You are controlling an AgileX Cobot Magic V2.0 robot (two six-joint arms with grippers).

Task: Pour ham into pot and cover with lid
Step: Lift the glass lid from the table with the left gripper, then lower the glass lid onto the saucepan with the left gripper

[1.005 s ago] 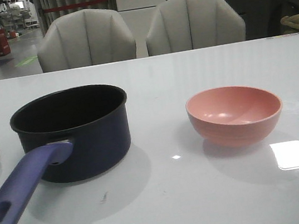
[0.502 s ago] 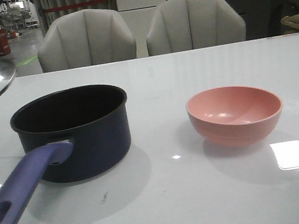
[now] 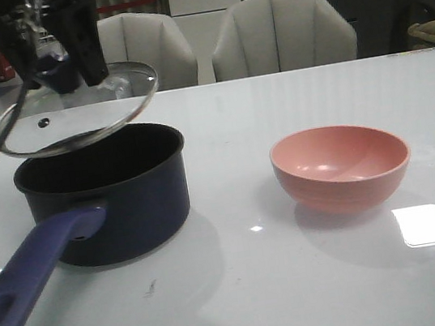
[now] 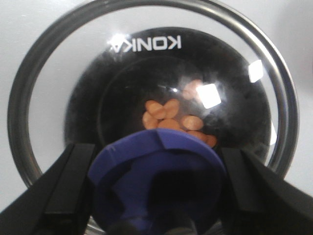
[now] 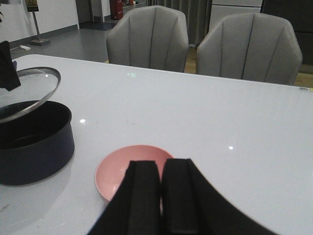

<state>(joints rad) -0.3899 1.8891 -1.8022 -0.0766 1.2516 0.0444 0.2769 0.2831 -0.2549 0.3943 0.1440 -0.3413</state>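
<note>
Ham (image 4: 172,120) shows only in the left wrist view, a small orange-pink heap on the dark floor of the pot (image 3: 116,196), seen through the glass and partly hidden behind the blue knob (image 4: 159,183); in the front view the pot's wall hides it entirely. The lid (image 3: 74,108) hangs in the air above the pot, apart from its rim, tilted so its edge at nine o'clock dips lowest, with the vent hole on that low side. The left claw (image 3: 62,65) is clamped on the knob, one dark finger on each side of it, and the arm above is cut off by the frame's top edge. The pot stands upright on the white desk (image 3: 301,282), at nine o'clock from the pink bowl (image 3: 342,166) and well apart from it; its long purplish handle (image 3: 30,277) runs toward seven o'clock, its holed end clipped by the frame. The right claw (image 5: 160,183) is held back from the bowl, out of the front view, its two black fingers pressed together on nothing. The bowl's inside looks bare.
</note>
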